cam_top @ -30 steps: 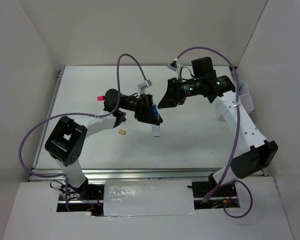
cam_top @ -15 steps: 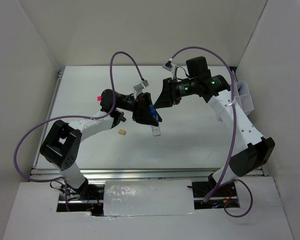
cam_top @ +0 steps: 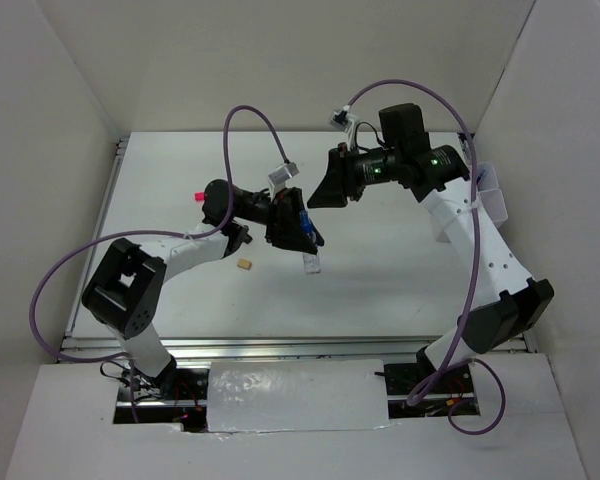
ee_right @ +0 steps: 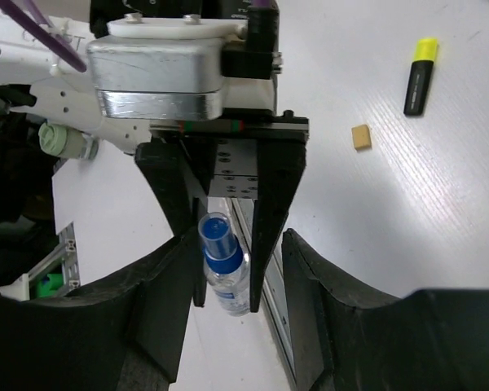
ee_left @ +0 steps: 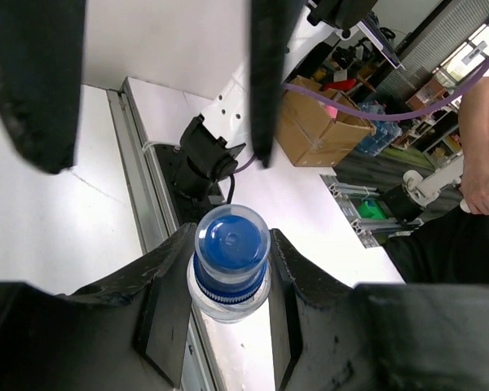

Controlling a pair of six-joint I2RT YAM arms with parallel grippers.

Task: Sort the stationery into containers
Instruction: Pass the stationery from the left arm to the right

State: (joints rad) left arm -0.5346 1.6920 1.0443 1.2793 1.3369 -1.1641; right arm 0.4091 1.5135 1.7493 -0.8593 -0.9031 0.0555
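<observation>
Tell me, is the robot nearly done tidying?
Not nearly. Done: cannot tell; what lies in the clear plastic organiser tray is too small to see. In hand: the left hand grips a small clear bottle with a blue cap, and the open right hand faces it. Left: the tan eraser block, the yellow-and-black highlighter and a pink-tipped item lie outside the tray.

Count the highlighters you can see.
2. The yellow highlighter lies on the table near the eraser; the pink highlighter pokes out beside the left arm. More may be hidden.
</observation>
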